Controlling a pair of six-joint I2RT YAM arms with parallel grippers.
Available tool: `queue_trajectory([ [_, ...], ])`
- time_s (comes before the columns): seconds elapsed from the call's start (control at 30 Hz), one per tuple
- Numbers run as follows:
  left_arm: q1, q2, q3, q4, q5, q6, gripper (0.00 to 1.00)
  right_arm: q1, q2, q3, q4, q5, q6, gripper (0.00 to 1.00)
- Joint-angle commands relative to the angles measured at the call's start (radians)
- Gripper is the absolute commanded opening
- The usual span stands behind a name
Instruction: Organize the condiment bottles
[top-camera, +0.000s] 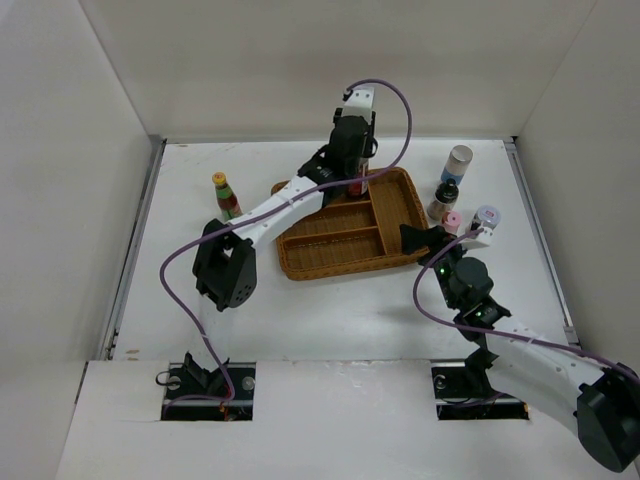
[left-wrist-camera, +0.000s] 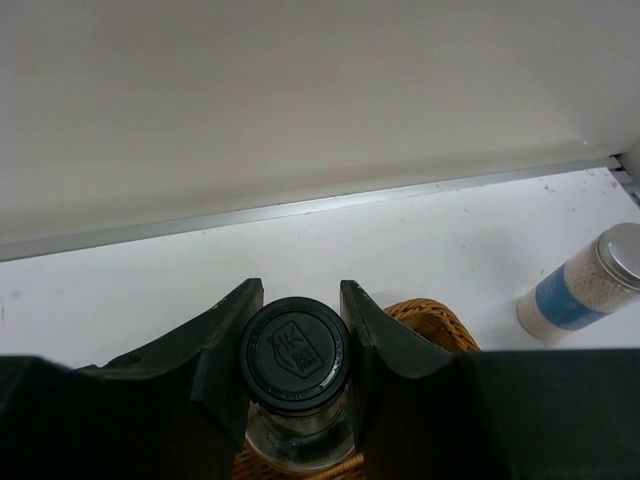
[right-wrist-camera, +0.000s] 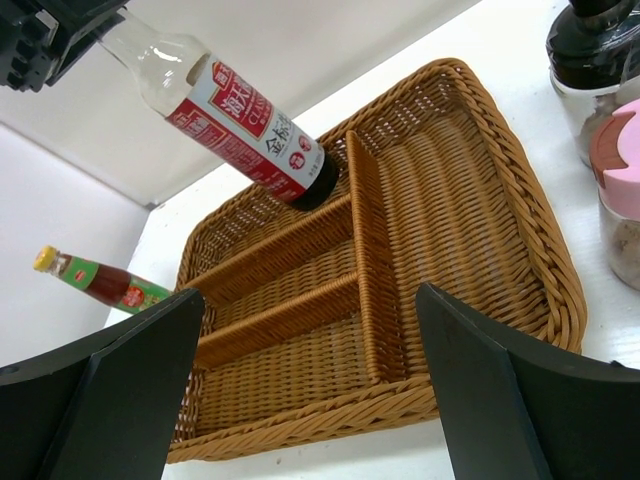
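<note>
My left gripper (top-camera: 354, 150) is shut on the black cap of the clear glass bottle (left-wrist-camera: 293, 352), which has a red label (right-wrist-camera: 245, 125). It holds the bottle upright with its base in the back part of the wicker tray (top-camera: 400, 215), by the divider. My right gripper (right-wrist-camera: 310, 400) is open and empty at the tray's right front corner (top-camera: 418, 240). The yellow-capped red sauce bottle (top-camera: 226, 195) stands left of the tray. The white-blue shaker (top-camera: 457, 162), the dark-capped jar (top-camera: 445, 198), the pink-capped jar (top-camera: 452, 222) and the grey-lidded jar (top-camera: 486, 218) stand right of the tray.
The tray (right-wrist-camera: 470, 200) has one long compartment on its right side and three shorter ones on the left, all empty apart from the held bottle. White walls enclose the table on three sides. The shaker also shows in the left wrist view (left-wrist-camera: 575, 295).
</note>
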Motion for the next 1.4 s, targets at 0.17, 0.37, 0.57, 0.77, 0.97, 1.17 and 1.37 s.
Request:
queue_trajectory([
  [0.17,-0.009,-0.039,-0.035,0.18,0.008,-0.029,0.15,-0.006,-0.005,0.004,0.028,-0.012,0.006,0.94],
  [0.37,-0.006,-0.025,-0.075,0.182,0.011,-0.044,0.17,-0.006,-0.003,0.003,0.028,-0.012,0.006,0.95],
  [0.57,-0.01,-0.037,-0.188,0.243,0.004,-0.067,0.41,-0.006,-0.002,0.003,0.028,-0.012,0.006,0.95],
  [0.77,-0.01,-0.091,-0.242,0.263,0.001,-0.079,0.69,-0.006,-0.003,0.004,0.028,-0.009,0.005,0.95],
  [0.97,-0.002,-0.216,-0.312,0.255,-0.009,-0.079,0.87,-0.006,0.004,0.003,0.028,-0.009,0.006,0.96],
  [1.17,0.042,-0.491,-0.579,0.246,-0.088,-0.096,0.89,-0.001,0.024,0.009,0.031,-0.012,0.009,0.95],
  [1.37,0.207,-0.702,-0.819,0.093,-0.223,-0.168,0.88,-0.001,0.058,0.015,0.04,-0.014,0.011,0.95],
])
